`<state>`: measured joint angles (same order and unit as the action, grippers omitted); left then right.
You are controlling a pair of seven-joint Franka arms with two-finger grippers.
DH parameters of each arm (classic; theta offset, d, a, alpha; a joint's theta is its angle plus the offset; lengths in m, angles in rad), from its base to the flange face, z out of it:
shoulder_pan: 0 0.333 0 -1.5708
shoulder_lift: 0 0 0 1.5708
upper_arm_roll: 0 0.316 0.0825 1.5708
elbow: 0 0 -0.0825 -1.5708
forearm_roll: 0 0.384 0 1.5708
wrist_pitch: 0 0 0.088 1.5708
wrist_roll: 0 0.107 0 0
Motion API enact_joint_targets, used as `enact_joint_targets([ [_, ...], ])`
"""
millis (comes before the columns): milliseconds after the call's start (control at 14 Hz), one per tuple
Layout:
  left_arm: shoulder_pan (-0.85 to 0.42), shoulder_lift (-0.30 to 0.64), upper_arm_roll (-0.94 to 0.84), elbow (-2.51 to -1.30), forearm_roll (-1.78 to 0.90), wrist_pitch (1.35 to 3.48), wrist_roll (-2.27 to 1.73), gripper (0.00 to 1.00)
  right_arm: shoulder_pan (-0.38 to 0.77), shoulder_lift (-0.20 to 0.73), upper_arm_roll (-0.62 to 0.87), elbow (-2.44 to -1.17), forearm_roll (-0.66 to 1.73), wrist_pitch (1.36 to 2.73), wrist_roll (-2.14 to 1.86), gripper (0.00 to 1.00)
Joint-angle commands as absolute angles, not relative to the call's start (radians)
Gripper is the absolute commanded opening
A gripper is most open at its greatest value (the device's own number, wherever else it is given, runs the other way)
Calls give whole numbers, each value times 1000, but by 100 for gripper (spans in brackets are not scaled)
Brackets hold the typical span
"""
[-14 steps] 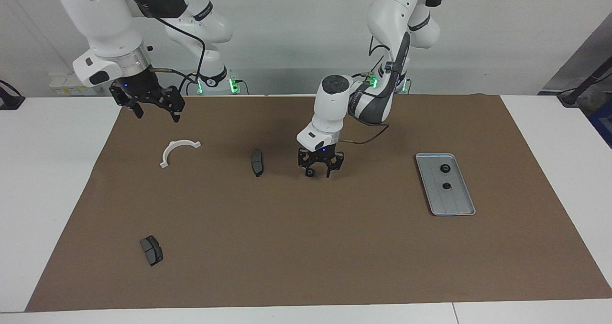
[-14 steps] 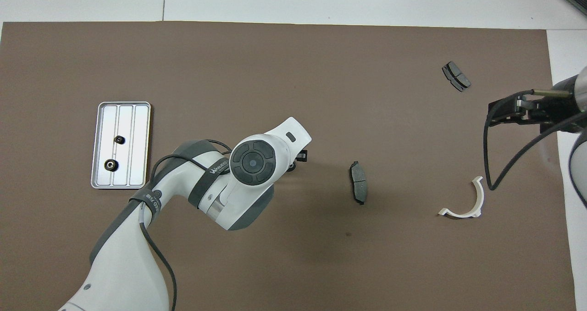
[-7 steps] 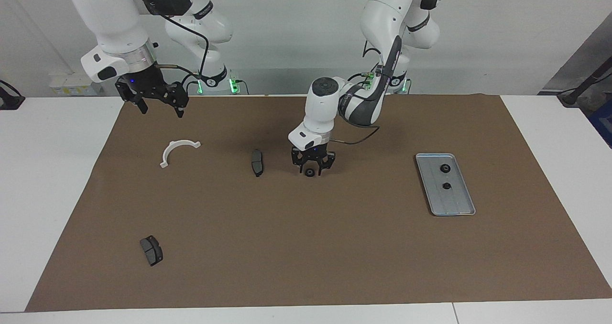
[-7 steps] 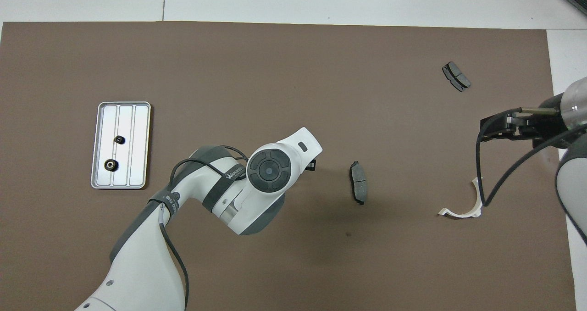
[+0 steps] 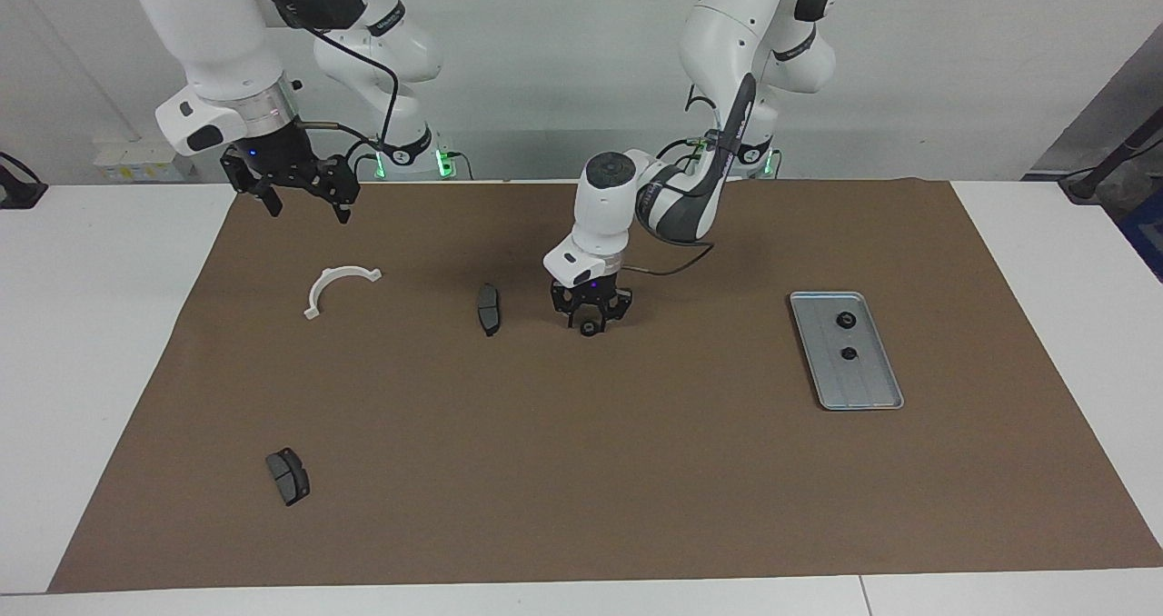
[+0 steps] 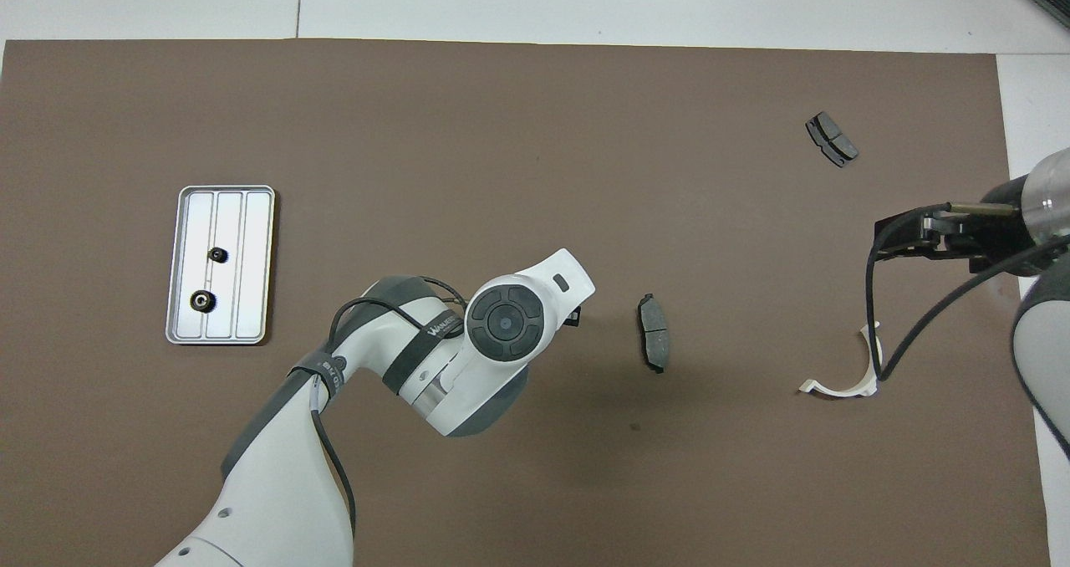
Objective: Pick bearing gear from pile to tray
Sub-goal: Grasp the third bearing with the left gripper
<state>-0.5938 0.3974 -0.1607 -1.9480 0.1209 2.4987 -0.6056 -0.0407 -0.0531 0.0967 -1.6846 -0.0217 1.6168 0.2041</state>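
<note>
Overhead view: left gripper (image 5: 590, 322) hidden under own wrist; gear (image 5: 589, 329) unseen.

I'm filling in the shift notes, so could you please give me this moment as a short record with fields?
left claw: down at the mat, around a small black gear; grip unconfirmed
right claw: open, raised, waiting over the mat's edge near the white bracket
tray: holds two gears
brake pads: one beside the left claw, one farthest from the robots

Brown mat (image 5: 581, 471) on white table (image 5: 91, 325)
</note>
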Motion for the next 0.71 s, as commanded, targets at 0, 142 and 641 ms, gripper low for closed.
enact_joint_targets([
  [0,-615,390,-143,-1974,143,2522,-611,45,-44,-77,97,-1717,5,1644,186,100],
  [142,-618,388,-143,-1971,143,2513,-611,29,-44,-77,97,-1717,5,1644,186,100],
  [641,-413,316,-149,-1835,127,2250,-595,14,-44,-77,97,-1717,5,1644,186,100],
])
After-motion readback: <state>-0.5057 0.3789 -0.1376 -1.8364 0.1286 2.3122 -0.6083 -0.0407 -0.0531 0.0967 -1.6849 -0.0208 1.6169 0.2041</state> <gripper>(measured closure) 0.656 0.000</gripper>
